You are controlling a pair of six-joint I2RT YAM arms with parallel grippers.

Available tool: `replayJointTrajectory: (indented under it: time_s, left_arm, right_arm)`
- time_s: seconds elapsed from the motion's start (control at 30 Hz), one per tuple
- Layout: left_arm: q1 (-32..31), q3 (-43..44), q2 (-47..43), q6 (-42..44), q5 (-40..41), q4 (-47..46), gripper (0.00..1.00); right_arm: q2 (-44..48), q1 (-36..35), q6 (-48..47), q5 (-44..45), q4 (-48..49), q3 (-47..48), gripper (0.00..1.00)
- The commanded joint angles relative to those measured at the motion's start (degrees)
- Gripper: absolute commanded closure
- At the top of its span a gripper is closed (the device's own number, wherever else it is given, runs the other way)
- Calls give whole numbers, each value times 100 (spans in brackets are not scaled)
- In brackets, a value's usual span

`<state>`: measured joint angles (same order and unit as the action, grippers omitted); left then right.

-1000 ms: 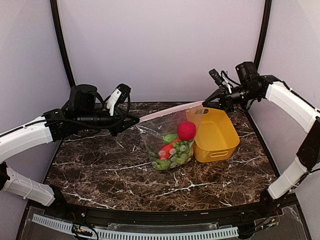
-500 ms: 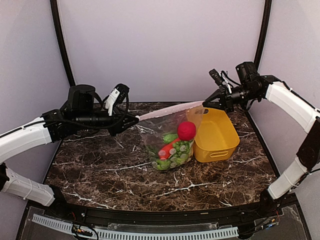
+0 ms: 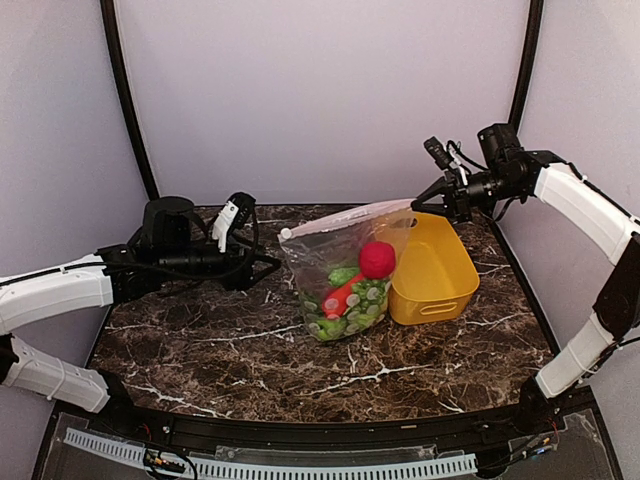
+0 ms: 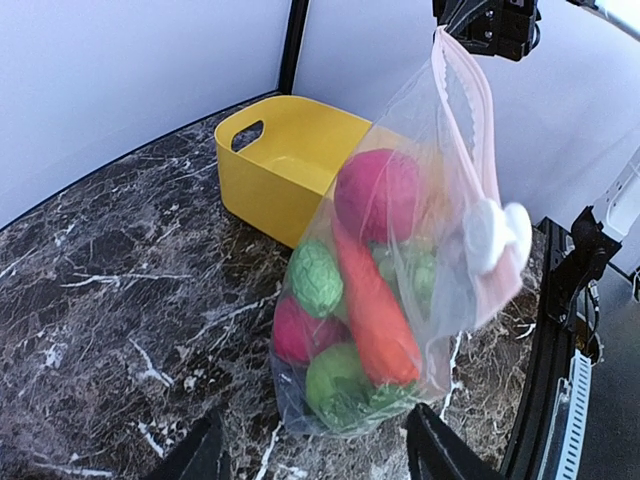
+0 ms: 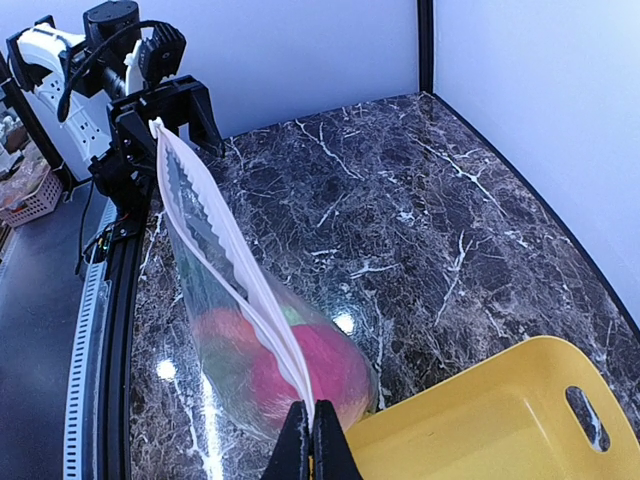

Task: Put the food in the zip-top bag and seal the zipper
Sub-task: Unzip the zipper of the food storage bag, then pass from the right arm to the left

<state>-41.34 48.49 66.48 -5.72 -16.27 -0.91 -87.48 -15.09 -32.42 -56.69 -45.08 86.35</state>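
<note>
My right end effector (image 3: pixel 416 206) pinches the zip-top bag (image 3: pixel 310 262) by its zipper (image 3: pixel 350 214). The food (image 4: pixel 372 320) rests inside, on the desk (image 3: pixel 200 340). My left end effector (image 4: pixel 318 448) is spread, apart from the bag. The seal looks closed, though I can't be sure, so I'd lower gently.

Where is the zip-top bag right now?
Top view, centre table: the zip-top bag rests there, held by the right gripper, just left of the yellow basket.

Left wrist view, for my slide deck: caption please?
Zip-top bag of toy food rests on the table, held by the right hand beside the yellow basket, left hand open.
</note>
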Motion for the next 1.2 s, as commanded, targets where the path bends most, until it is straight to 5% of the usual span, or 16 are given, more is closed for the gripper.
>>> replayJointTrajectory:
  time_s: [0.0,0.37,0.8,1.17]
  left_arm:
    - [12,-55,235,-241,-378,-1181,41]
    - [12,27,482,-417,-867,-1964,62]
    - [0,-865,-1101,-483,-386,-858,38]
    - [-262,-439,-119,-506,-690,-1895,36]
  right_arm:
    - [-38,20,37,-4,100,125,100]
    - [-57,15,65,-26,105,102,100]
    - [-86,15,159,-67,166,111,100]
    - [-94,13,183,-44,135,168,100]
